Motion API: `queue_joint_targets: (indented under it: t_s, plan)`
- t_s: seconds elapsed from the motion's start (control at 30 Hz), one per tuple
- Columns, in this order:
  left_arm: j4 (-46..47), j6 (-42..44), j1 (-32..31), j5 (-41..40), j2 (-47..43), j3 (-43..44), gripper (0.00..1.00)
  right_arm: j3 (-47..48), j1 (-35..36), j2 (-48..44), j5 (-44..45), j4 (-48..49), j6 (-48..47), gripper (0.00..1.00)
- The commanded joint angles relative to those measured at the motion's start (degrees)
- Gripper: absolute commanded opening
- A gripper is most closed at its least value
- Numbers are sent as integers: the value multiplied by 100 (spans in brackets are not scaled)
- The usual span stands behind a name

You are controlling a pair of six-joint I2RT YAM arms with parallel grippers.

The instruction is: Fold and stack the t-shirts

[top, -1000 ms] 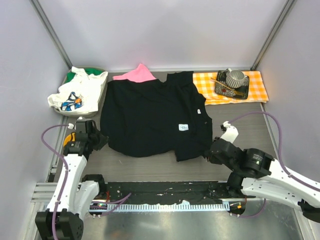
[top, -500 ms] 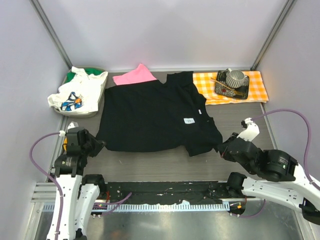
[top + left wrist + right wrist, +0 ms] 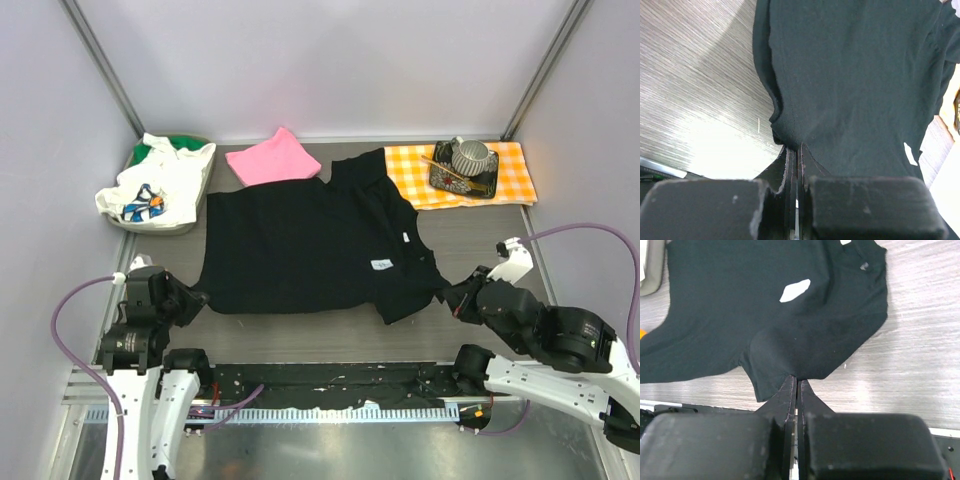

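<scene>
While top view obscures the grip | wrist views: both jaws clamped on black t-shirt (image 3: 850, 75) edge

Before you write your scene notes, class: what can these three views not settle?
Top view: the label on the black t-shirt is too small to read; the right wrist view shows only a white patch.
Top view: the white printed garment hides whatever lies beneath it.
Top view: the items on the dark tray are too small to name.
All views: the black t-shirt's own cloth hides any folds beneath it.
</scene>
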Motion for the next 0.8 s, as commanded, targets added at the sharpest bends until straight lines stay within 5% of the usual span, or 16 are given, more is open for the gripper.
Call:
queue_joint_targets:
  t_s: [0.0,0.6,0.77]
  plan:
    - [190,51,-3,70,172,121,0,29,9,190,292,919,-606,1]
    - [1694,-11,-12,-351,1745,-46,0,-138,-166,1887,1137,3302,-2162,1]
    - [1905,-46,-12,-641,2203,-46,0,-463,-1602,2124,-203,4310,-2759,1]
